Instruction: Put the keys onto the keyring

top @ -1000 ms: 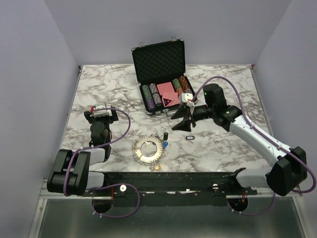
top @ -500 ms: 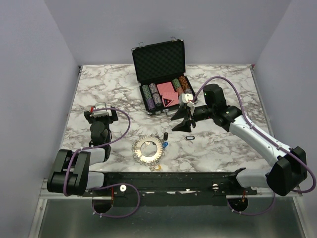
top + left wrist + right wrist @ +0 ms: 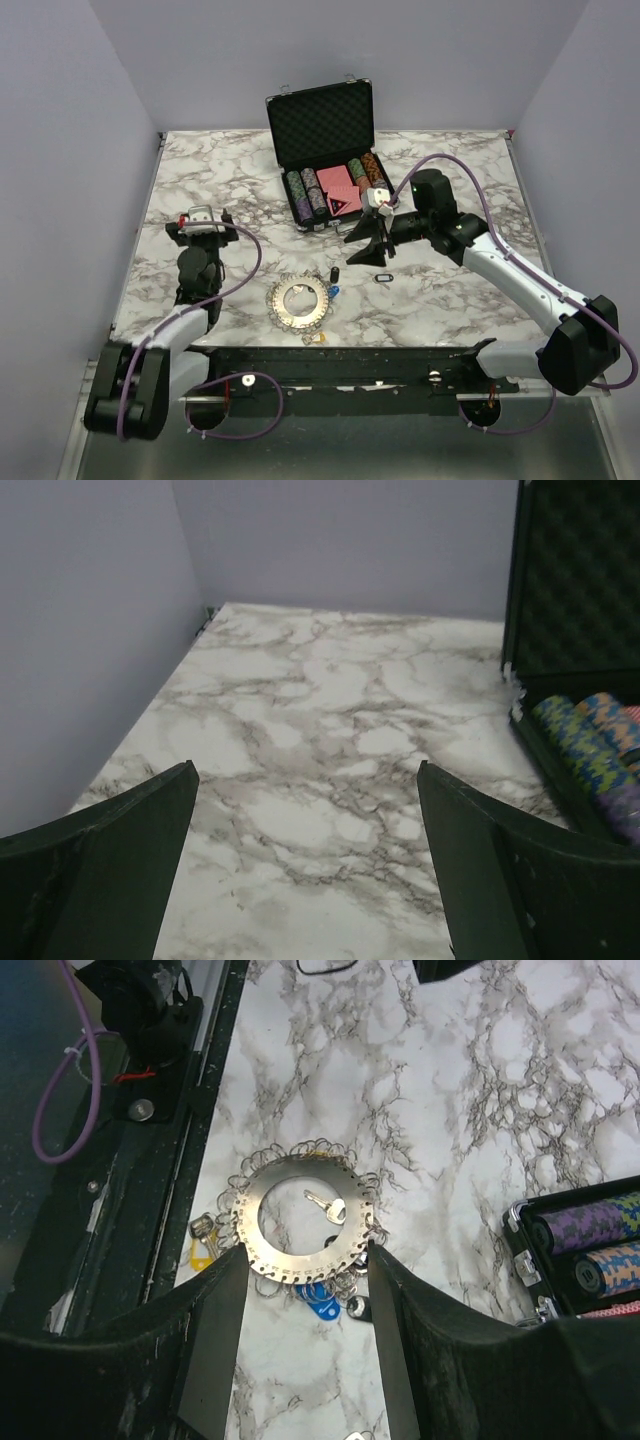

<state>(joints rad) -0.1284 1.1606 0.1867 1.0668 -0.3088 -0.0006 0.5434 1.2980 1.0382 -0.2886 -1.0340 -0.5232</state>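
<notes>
The left hand (image 3: pixel 202 222) is out over the left side of the marble counter (image 3: pixel 450 160), fingers spread as wide as they go with only bare marble between them, well apart from everything else. Across the way, the right hand (image 3: pixel 368 252) hangs above the middle of the counter, just in front of the open poker chip case (image 3: pixel 320 120). Its jaws are parted too, and it grips nothing. From its wrist camera you look straight down between the two dark fingers (image 3: pixel 215 1340) onto the keyring (image 3: pixel 298 303). That is a big silver toothed ring lying flat near the front edge of the counter, fringed all round with little wire loops. A small silver key (image 3: pixel 325 1205) lies inside the hole of the ring. The blue key (image 3: pixel 334 291) sits tight against the ring's right rim, in among the fringe, and whether it is actually hooked on I can't tell. The black key (image 3: pixel 328 273) lies just beyond it, beside the ring's far right edge. The yellow key (image 3: pixel 320 337) lies just off the ring's near side, close to the edge of the counter. A small black oblong loop (image 3: pixel 383 277) rests on the marble to the right of the keys, almost under the right hand. At the back, the case stands with its foam lid upright and rows of coloured chips (image 3: pixel 305 190) lined up in the tray.
</notes>
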